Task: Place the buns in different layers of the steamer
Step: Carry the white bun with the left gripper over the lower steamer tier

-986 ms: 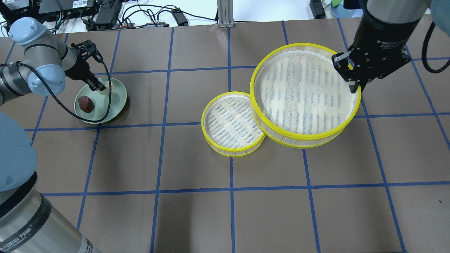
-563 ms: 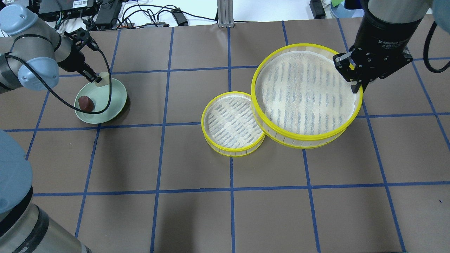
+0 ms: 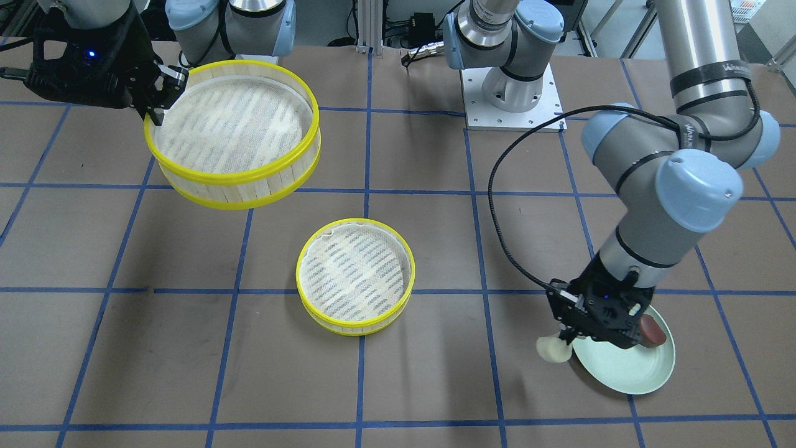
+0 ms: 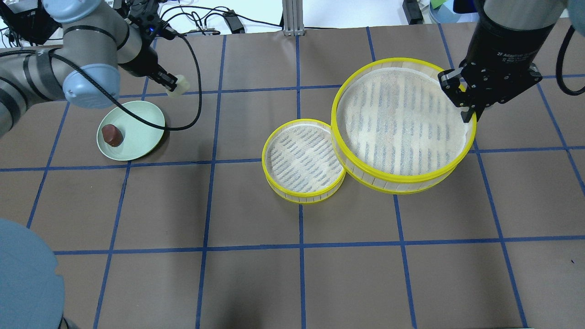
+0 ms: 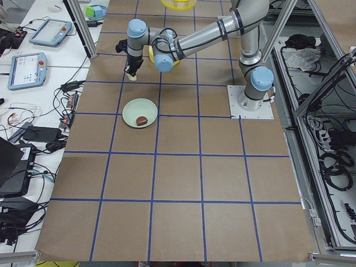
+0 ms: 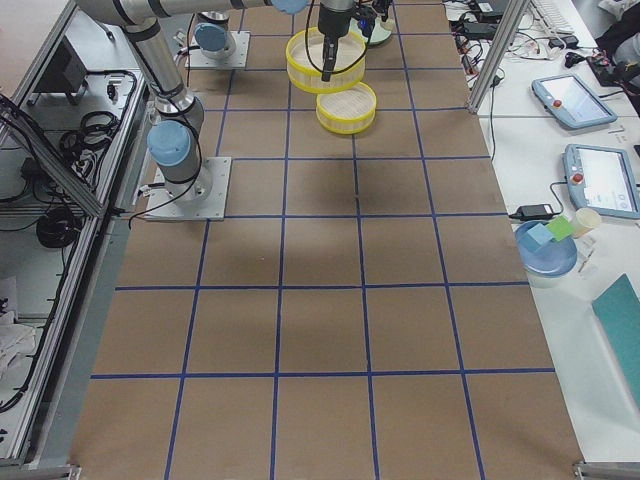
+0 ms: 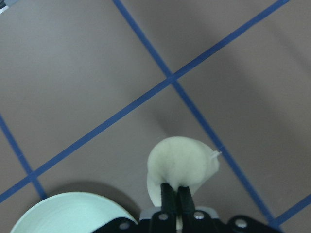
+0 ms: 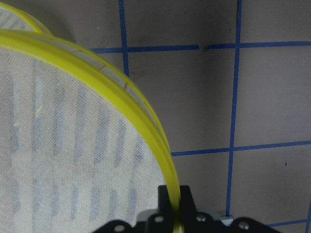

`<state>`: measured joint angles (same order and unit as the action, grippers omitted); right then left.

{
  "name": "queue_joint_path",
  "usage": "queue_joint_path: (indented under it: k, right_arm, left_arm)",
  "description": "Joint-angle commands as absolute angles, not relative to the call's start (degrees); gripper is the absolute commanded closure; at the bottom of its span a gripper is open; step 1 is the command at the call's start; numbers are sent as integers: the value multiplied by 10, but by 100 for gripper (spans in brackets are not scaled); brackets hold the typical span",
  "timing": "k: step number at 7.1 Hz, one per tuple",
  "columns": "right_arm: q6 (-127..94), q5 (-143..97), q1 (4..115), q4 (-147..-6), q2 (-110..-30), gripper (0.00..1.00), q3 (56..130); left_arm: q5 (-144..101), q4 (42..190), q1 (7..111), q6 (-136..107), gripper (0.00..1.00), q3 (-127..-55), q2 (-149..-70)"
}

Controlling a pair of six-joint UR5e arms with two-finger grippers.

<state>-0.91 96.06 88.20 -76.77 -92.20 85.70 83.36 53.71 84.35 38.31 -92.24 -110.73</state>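
Note:
My left gripper (image 4: pixel 171 87) is shut on the cream-white bun (image 4: pixel 178 85) and holds it in the air beside the pale green plate (image 4: pixel 141 132); the bun also shows in the left wrist view (image 7: pixel 182 165) and the front view (image 3: pixel 553 350). The reddish-brown bun (image 4: pixel 112 135) lies on the plate. My right gripper (image 4: pixel 467 114) is shut on the yellow rim of one steamer layer (image 4: pixel 404 125), held lifted above the table; the rim shows in the right wrist view (image 8: pixel 146 121). The other steamer layer (image 4: pixel 302 161) rests on the table, empty.
Brown table paper with blue tape grid lines. Cables and power bricks (image 4: pixel 196 20) lie beyond the far table edge. The left arm's black cable (image 4: pixel 192 109) hangs near the plate. The lifted layer overlaps the right edge of the resting one in the overhead view.
My left gripper has lifted the cream-white bun off the plate and carried it up and to the right. My right gripper has shifted the lifted steamer layer slightly right.

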Motion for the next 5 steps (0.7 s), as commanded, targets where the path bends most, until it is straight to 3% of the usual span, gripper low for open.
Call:
queue_joint_path:
  k: [1,5]
  right_arm:
    - [-9,962,879,-760,-923,100,857]
    - [-9,962,879,-761,-922,100,856]
  left_arm:
    - [826,530,930,253,100,-924,-1101]
    - [823,525,1028,196,100,-925,-1119]
